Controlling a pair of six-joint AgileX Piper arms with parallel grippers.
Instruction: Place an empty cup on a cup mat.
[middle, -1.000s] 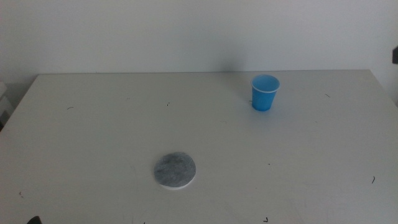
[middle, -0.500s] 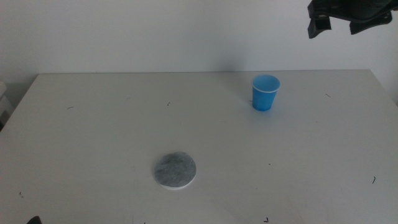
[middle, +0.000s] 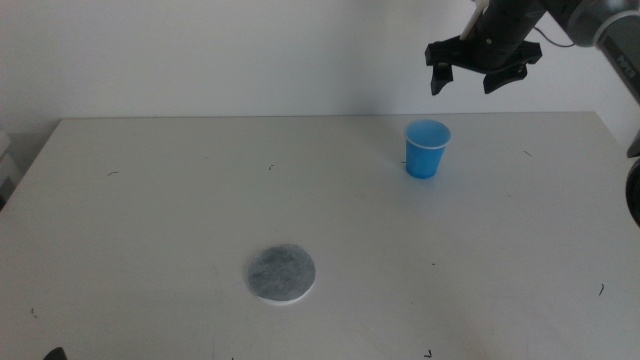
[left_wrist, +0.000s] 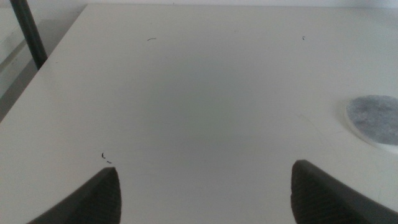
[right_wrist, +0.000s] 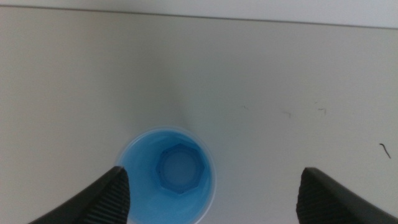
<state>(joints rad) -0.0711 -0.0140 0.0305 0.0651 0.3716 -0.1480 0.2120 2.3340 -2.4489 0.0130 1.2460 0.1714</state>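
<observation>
One broad white bench (middle: 180, 200) carries everything we see. Our right pincer (middle: 482, 72) hangs above the small bright blue tapered plastic cup (middle: 426, 149) — jaws apart, cup upright, untouched. The flat round grey felt mat (middle: 281, 274) lies well apart; left pincer (left_wrist: 202, 190) spread wide — nearby.

Cup (middle: 427, 148): smooth blue plastic. Cup mat (middle: 281, 273): mottled grey felt, matt. Table (middle: 150, 210): smooth, pale, matt.

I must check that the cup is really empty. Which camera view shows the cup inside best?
The right wrist view: it looks straight down into the cup, showing a bare blue bottom. The middle view shows the cup upright from the side, under the open right gripper. The left wrist view does not show it.
</observation>
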